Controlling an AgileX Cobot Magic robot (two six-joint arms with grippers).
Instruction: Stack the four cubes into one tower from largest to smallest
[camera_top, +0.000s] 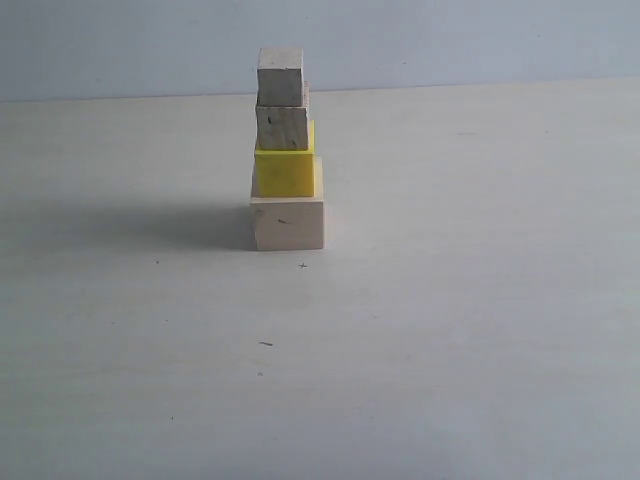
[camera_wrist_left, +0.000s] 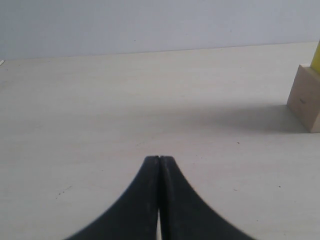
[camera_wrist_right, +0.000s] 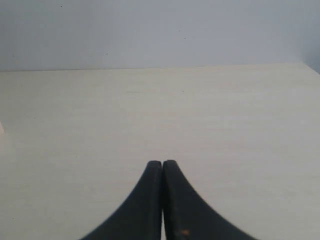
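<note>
**Four cubes stacked, both grippers clear**

We found the tower (camera_top: 285, 150) complete and standing on the table (camera_top: 450, 330), nearer its far edge than its near one and about midway between its left and right edges. The largest cube (camera_top: 287, 223) sat flat on the table. It carried the yellow cube (camera_top: 286, 172), then the medium cube (camera_top: 282, 127), then the smallest cube (camera_top: 281, 77) on top.

We judged the cubes light, stiff and not fragile, with smooth flat faces that could slide on one another. Nothing bound the column, so a sideways push would likely topple it. Any hold belonged on two opposite side faces of a single cube, taken from above.

The tower's long axis ran straight up. The upper cubes were not centred. Their faces toward the table's left edge lined up nearly flush, leaving steps on the other side.

The left gripper (camera_wrist_left: 159, 159) was clenched on nothing, well apart from the tower. The right gripper (camera_wrist_right: 162, 162) was likewise clenched and empty over bare table.
</note>
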